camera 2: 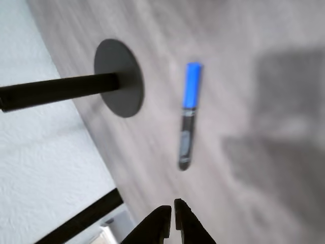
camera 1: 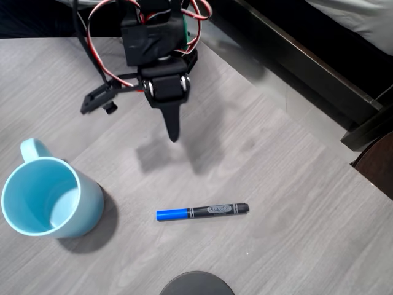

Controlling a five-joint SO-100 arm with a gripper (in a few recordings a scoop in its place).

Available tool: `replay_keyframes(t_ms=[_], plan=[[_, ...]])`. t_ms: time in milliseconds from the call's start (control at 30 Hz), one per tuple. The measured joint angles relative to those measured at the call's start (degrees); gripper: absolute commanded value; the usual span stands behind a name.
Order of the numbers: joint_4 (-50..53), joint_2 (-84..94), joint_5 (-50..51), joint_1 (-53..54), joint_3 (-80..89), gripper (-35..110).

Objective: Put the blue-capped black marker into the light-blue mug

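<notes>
The blue-capped black marker [camera 1: 202, 211] lies flat on the grey table, cap pointing left in the overhead view. The wrist view shows the marker [camera 2: 187, 115] blurred, cap uppermost, well beyond my fingertips. The light-blue mug [camera 1: 48, 198] stands upright at the left, handle toward the back, nothing inside. My gripper [camera 1: 172, 131] hangs above the table behind the marker, its black fingers pressed together with nothing between them. At the bottom of the wrist view, the gripper [camera 2: 172, 211] shows its tips touching.
A round black stand base [camera 1: 196, 284] sits at the front edge; in the wrist view the base [camera 2: 120, 78] carries a black pole. A dark furniture frame [camera 1: 307, 67] runs diagonally along the table's right back edge.
</notes>
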Motion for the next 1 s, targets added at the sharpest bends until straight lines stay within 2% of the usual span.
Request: replay_keyframes(t_ms=[200, 300, 533, 833, 1000], plan=[[-1.85, -30.23, 8.0, -1.41, -16.08, 13], [-3.69, -42.1, 9.76, -2.2, -20.04, 24], [-6.94, -53.26, 10.9, -3.16, -21.18, 23], [-9.58, -59.24, 11.34, -4.39, -21.27, 22], [-9.67, -62.14, 11.34, -3.96, -23.73, 5]])
